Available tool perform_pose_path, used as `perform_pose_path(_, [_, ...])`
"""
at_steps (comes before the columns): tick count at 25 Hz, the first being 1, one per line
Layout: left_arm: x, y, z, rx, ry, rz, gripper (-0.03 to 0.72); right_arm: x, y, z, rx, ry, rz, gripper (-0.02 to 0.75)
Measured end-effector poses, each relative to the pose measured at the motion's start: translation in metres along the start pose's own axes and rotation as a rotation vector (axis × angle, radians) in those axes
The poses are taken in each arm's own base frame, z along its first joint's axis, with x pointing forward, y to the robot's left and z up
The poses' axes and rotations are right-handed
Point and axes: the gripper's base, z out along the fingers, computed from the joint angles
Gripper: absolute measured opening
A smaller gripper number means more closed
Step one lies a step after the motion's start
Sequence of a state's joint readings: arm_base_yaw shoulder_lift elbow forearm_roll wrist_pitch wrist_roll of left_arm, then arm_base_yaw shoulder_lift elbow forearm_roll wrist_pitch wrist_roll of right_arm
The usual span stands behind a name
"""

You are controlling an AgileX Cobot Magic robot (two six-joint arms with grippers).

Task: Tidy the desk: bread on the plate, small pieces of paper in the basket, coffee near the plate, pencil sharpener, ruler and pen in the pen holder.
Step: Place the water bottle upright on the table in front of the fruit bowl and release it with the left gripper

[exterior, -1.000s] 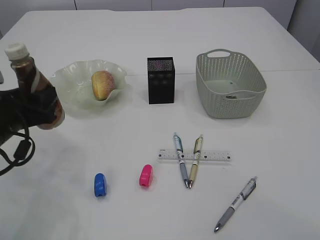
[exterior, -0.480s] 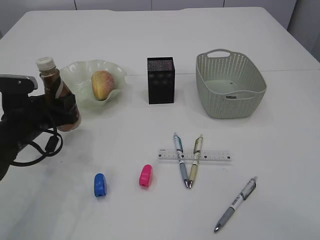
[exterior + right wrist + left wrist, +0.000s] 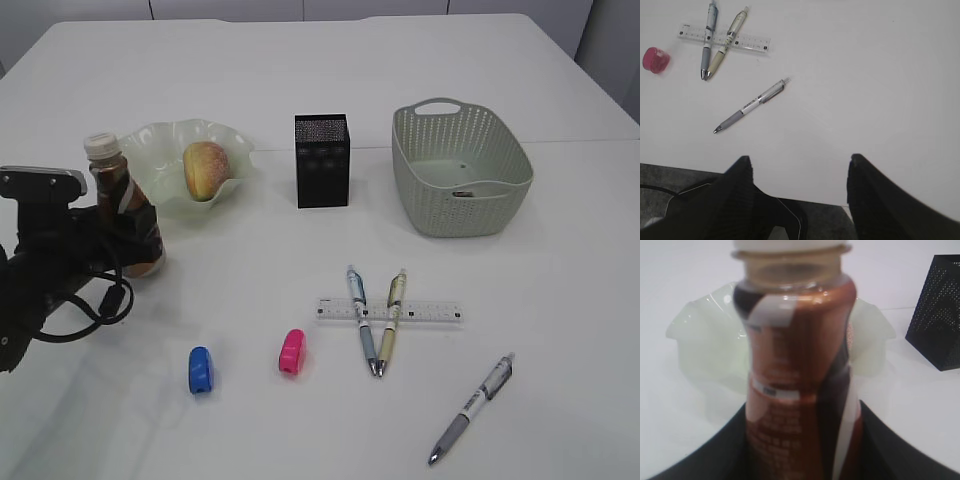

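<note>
The coffee (image 3: 124, 215) stands upright at the left of the frame, clamped in the left gripper (image 3: 112, 232) just beside the plate's (image 3: 150, 140) near-left rim, having moved right and down since a second ago. Its label print is too blurred to read. The right gripper (image 3: 799, 192), jaws apart and empty, hangs over the desk's (image 3: 865, 75) near edge, with bare tabletop ahead.

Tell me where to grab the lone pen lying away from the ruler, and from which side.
Grip the lone pen at mid-barrel, just above its grey grip sleeve, probably coming straight down from above with the fingers set across its slanted axis. It lies flat on the desk with clear space all round, apart from the ruler, so no side approach gets under it.
</note>
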State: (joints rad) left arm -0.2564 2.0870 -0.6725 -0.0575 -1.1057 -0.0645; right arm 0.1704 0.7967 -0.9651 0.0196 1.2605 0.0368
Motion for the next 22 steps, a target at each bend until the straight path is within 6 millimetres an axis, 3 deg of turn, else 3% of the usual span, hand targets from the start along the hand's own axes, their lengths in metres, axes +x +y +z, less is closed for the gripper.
perform_pose_path(13, [0.0,0.0,0.0,-0.001,-0.002,-0.001,0.349,0.0,0.0,0.0,0.0,0.0,0.0,0.467])
perform_pose_path(22, [0.013,0.001,0.002,0.0,0.01,0.005,0.349,0.0,0.0,0.0,0.0,0.0,0.0,0.468])
